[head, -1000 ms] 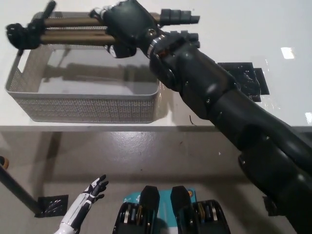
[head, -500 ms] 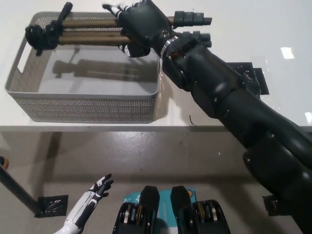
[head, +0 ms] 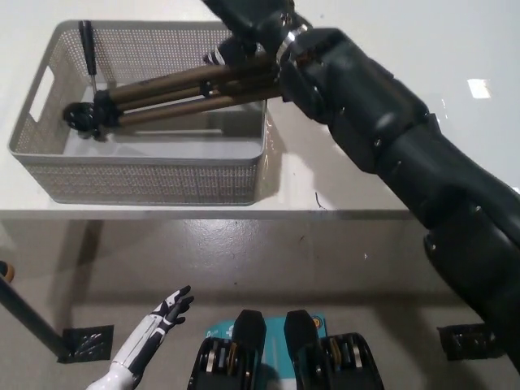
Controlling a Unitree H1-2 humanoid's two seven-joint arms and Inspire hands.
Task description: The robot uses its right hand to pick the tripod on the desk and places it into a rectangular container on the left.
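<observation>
White tabletop (head: 390,32) | right hand (head: 248,24) fingers opening, letting go of tripod (head: 175,93) legs, head tipped down into container (head: 146,179) beyond them | rigid, top-heavy, smooth legs; hold mid-leg | left hand (head: 158,325) low, fingers spread, empty

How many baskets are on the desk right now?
1. The mesh basket sits at the desk's left, with the tripod angled into it. Anything behind the arm could be hidden.

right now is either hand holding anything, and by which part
The right hand is opening and letting go of the tripod's legs, near the foot end; the head end dips into the container. The left hand is open, holding nothing.
</observation>
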